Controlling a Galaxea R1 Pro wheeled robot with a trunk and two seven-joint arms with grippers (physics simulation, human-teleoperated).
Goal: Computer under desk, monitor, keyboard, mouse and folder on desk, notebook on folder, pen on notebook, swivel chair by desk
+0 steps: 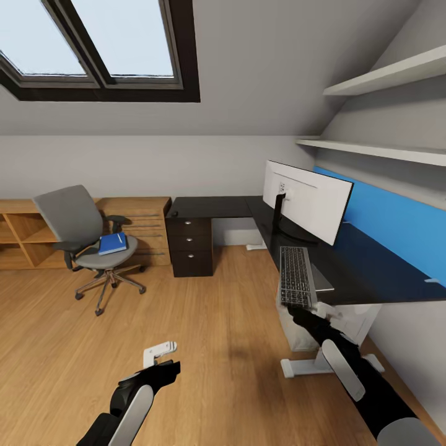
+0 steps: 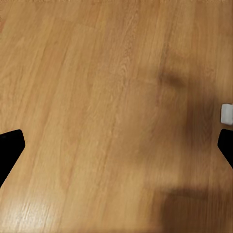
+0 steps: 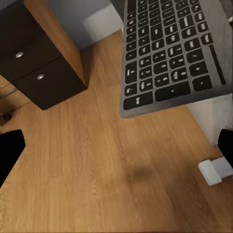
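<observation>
Overhanging the desk edge, keyboard, right claw spread beneath, left claw spread, folder on swivel chair

One monitor and one keyboard sit on the single L-shaped surface, the keyboard at about 6 o'clock from the monitor, and one drawer unit with three drawers stands under the surface's far end. One chair carries one blue folder, with one wooden dresser behind it at roughly 1 o'clock. Two wall shelves hang above the surface, two skylight panes show in the ceiling, and two arms reach into the head view.
</observation>
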